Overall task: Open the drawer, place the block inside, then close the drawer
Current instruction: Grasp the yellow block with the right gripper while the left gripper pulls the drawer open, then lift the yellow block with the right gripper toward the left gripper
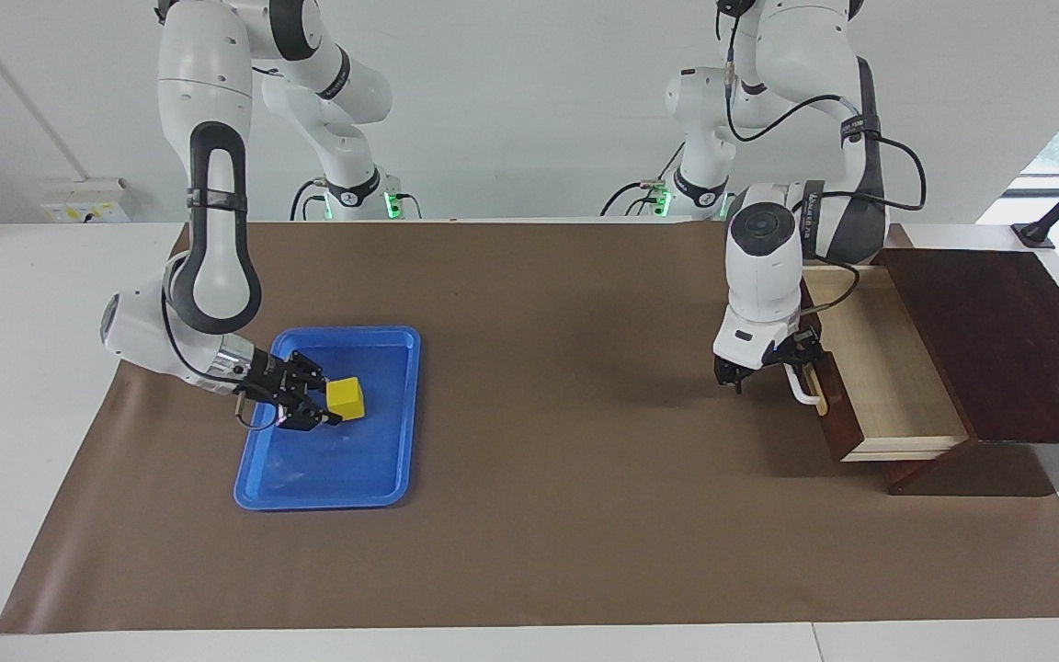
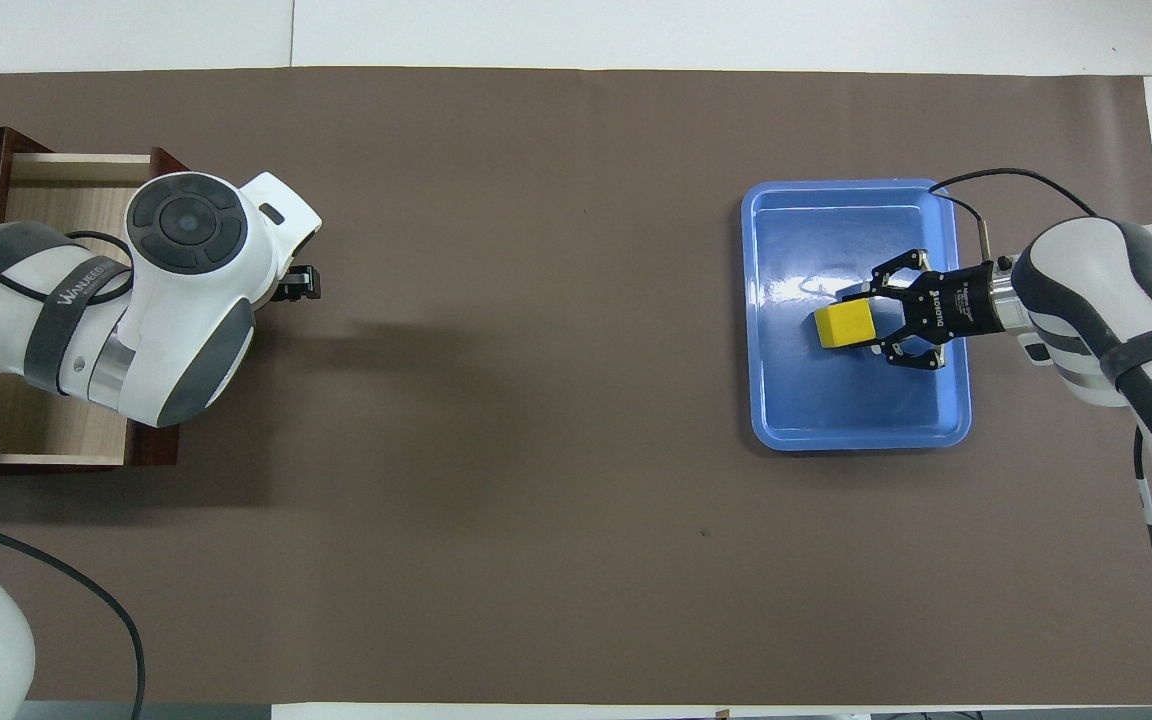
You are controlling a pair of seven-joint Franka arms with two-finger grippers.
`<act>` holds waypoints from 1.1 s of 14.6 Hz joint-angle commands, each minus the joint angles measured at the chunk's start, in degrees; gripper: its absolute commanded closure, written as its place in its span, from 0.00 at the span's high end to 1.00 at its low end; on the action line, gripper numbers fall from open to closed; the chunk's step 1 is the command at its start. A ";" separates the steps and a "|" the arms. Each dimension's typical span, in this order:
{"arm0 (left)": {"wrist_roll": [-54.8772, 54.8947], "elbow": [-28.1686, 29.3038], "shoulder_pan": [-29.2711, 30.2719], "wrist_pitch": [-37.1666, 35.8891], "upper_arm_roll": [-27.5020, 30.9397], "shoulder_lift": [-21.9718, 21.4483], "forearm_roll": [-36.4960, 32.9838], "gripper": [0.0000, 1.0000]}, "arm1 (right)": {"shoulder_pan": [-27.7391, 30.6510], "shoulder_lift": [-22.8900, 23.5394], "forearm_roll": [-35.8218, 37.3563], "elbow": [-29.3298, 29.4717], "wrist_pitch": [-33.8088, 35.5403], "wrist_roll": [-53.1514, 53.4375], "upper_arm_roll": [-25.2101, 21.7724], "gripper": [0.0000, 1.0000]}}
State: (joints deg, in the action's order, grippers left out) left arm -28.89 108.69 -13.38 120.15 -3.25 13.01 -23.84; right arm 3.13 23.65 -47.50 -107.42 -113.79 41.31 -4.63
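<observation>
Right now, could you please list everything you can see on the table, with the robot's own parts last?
drawer: one, dark brown front, pale inside, pulled open at the left arm's end.
wooden box: one, dark brown, houses the drawer.
block: one, yellow, in the tray.
tray: one, blue, at the right arm's end.
table cover: one, brown.
left tool: one, at the drawer's white handle.
right tool: one, black, around the block.

My left end effector hides drawer handle grip; my wrist covers drawer interior overhead.
</observation>
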 commanded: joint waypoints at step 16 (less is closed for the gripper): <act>-22.58 -22.81 -0.15 -23.47 2.10 1.14 19.34 1.00 | -23.87 4.83 4.09 22.26 -2.13 47.90 0.23 0.00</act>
State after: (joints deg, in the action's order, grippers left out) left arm -44.37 88.64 -13.33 98.57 -2.16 13.42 -8.47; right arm -20.02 27.38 -43.82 -86.94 -114.75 86.31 -4.41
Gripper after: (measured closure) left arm 0.000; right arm 0.445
